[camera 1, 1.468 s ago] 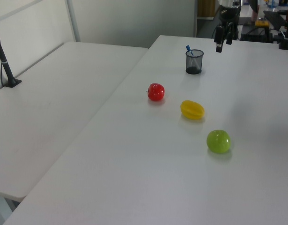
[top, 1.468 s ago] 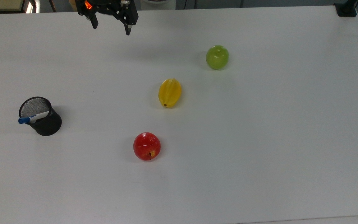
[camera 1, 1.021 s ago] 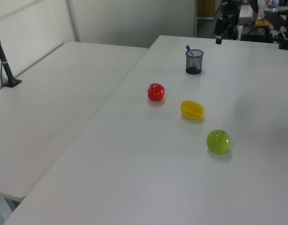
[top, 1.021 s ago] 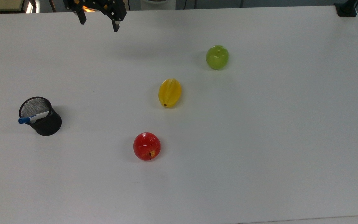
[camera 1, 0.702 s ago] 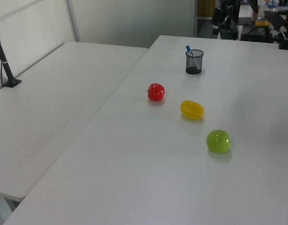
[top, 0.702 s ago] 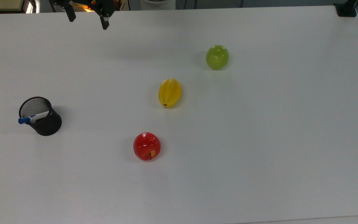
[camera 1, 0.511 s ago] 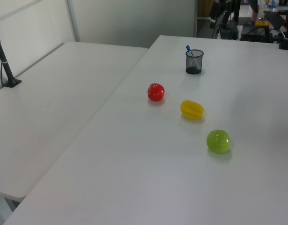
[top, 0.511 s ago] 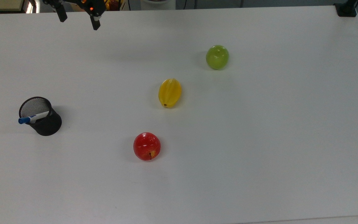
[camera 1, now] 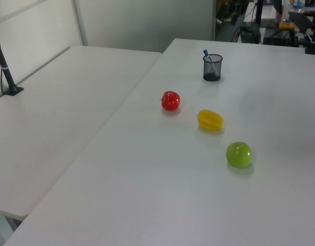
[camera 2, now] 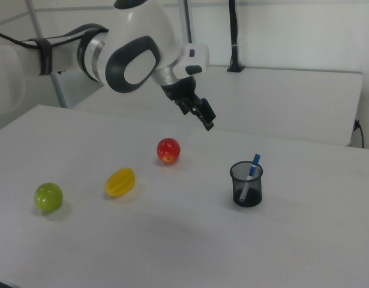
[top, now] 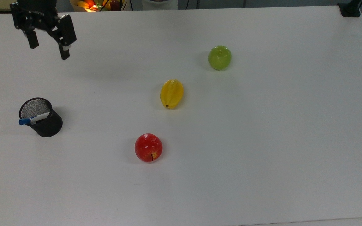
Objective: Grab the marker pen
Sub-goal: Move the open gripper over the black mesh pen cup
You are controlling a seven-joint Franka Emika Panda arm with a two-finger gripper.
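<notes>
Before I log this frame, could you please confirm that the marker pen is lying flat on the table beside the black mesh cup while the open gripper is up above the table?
Not quite: the marker pen is not lying on the table; it stands tilted inside the black mesh cup, blue cap up, as the right view shows. The rest holds: the gripper is open above the table.

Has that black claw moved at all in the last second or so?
Yes. In the top view the claw has swung toward the top view's left and lower, closer to the mesh cup holding the marker pen.
</notes>
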